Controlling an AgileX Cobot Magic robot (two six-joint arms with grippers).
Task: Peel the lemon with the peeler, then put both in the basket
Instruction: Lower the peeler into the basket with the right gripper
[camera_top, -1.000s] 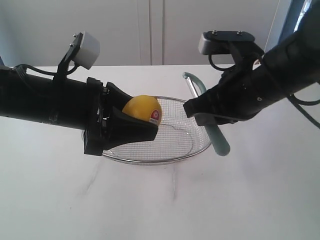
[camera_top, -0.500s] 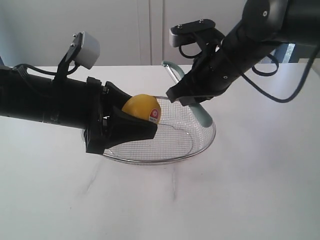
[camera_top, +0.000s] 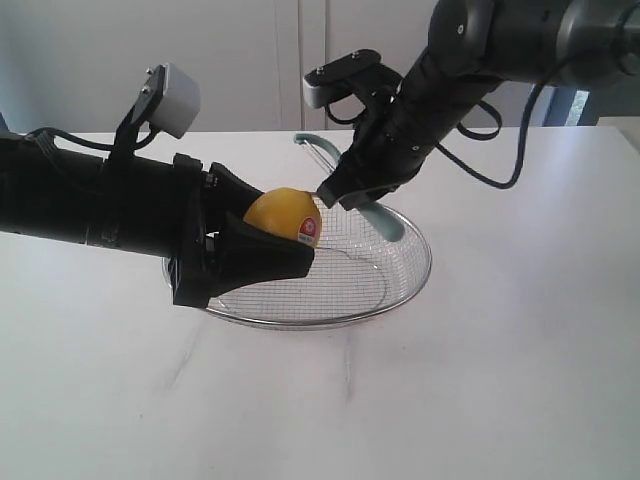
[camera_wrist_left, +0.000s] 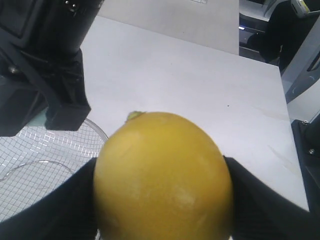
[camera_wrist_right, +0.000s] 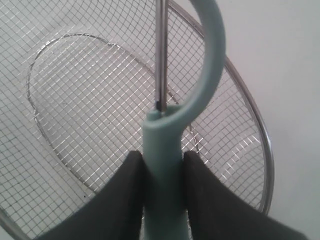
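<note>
The yellow lemon (camera_top: 281, 215), red-and-white sticker facing front, is clamped in my left gripper (camera_top: 268, 235) above the left side of the wire-mesh basket (camera_top: 415, 285). In the left wrist view the lemon (camera_wrist_left: 162, 175) fills the space between both black fingers. My right gripper (camera_top: 358, 188) is shut on the pale teal peeler (camera_top: 385, 224), held over the basket's far side just right of the lemon, curved head pointing back left. From the right wrist, the peeler (camera_wrist_right: 162, 150) sits pinched between the fingers with its metal blade over the basket's wire mesh.
The basket rests on a white marble-look table (camera_top: 450, 400). White cabinet doors (camera_top: 300, 60) stand behind the table. The right arm's cable (camera_top: 500, 170) loops above the back right of the table.
My right arm has swung back and to the left, carrying the peeler from beside the basket's right rim to above its far side near the lemon. The left arm and lemon have stayed put.
</note>
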